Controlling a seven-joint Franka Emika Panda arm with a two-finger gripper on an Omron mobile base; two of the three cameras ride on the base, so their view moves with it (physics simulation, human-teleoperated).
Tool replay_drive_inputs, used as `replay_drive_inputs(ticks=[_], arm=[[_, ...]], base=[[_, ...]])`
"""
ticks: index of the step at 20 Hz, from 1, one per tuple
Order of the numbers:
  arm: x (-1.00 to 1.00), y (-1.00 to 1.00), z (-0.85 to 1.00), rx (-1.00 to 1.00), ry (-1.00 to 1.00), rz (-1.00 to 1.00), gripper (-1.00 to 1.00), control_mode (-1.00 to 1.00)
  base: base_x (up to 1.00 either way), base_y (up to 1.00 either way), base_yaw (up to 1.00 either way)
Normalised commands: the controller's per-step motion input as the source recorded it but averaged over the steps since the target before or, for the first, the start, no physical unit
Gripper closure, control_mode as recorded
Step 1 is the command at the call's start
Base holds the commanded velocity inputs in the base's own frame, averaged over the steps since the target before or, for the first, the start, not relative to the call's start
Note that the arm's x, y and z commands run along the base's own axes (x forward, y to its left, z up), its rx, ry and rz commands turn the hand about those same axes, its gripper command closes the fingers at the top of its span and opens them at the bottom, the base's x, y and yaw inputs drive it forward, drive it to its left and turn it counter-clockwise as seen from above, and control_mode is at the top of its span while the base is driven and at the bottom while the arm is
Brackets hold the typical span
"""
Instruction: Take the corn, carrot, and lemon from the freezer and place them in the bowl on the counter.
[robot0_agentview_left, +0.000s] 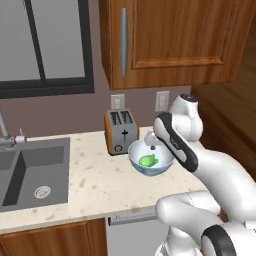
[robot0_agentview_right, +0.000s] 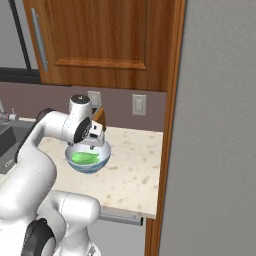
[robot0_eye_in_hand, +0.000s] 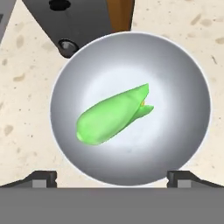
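On the beige speckled stone counter (robot0_agentview_left: 95, 185), near its back edge, the round white bowl (robot0_eye_in_hand: 183, 78) holds the bright green husked corn (robot0_eye_in_hand: 111, 116); the gripper (robot0_eye_in_hand: 112, 177) hovers above it, fully open, empty.

A glossy white arm (robot0_agentview_left: 215, 170) of rounded segments with dark grey joint bands and black caps.

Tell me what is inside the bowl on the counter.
The bowl holds the corn, a green husked lump lying on its side on the bowl's floor. No carrot or lemon lies with it. The floor directly beneath the corn is covered.
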Motion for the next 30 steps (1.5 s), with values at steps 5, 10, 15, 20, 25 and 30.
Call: replay_drive_inputs(ticks=[5, 10, 15, 20, 25, 30], arm=[[-0.66, -0.07, 0.37, 0.0, -0.15, 0.0, -1.0, -1.0], [-0.43, 0.0, 0.41, 0.0, -0.12, 0.0, -1.0, -1.0], [-0.32, -0.01, 0.45, -0.03, 0.0, -0.03, -1.0, -1.0], [-0.27, -0.38, 0.35, 0.0, 0.08, -0.03, -1.0, -1.0], [-0.38, -0.19, 0.12, -0.04, 0.01, -0.06, -1.0, -1.0], [-0.37, 0.0, 0.06, -0.08, 0.0, -0.06, -1.0, -1.0]], base=[[0.0, 0.0, 0.0], [0.0, 0.0, 0.0], [0.0, 0.0, 0.0], [0.0, 0.0, 0.0], [0.0, 0.0, 0.0], [0.0, 0.0, 0.0]])
